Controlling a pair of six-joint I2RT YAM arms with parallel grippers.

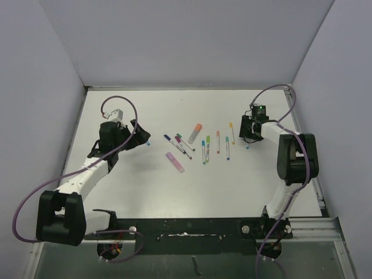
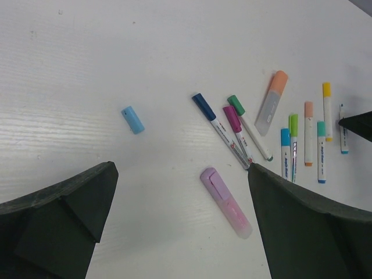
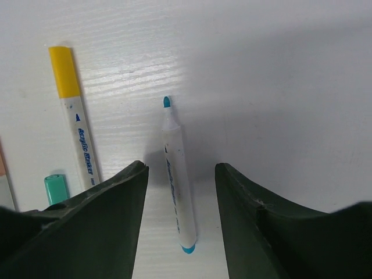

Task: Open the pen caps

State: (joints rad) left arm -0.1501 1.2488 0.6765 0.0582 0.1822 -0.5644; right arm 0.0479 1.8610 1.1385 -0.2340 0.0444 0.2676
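Early in the job: we count one pen opened. The uncapped teal pen (image 3: 177, 180) lies flat on the surface (image 1: 145, 192) on the right side, bare tip showing. The light-blue cap (image 2: 133, 120) lies alone on the left, well apart from the pens, and we judge it belongs to that pen but can't confirm. The left hand (image 2: 181, 168) is spread wide with nothing in it, hovering near that loose cap. The right hand (image 3: 181, 168) is partly open, its fingers straddling the uncapped pen with a gap on each side, so we read it as not gripping. Everything else is left to do, with caps on as far as we can see: the yellow-capped pen (image 3: 72, 122) just beside the open one, the teal-capped pen (image 3: 56, 189), the orange-capped highlighter (image 2: 271, 104) and the pink highlighter (image 2: 226, 203). The awkward spots are the navy pen and magenta pen, which converge and touch at their lower ends, and the green pen close beside them. The blue-capped pen (image 2: 285, 154) and lime-capped pen (image 2: 293, 148) also lie side by side, touching. We judge these need separating or a careful single pick. Otherwise nothing blocks either arm.
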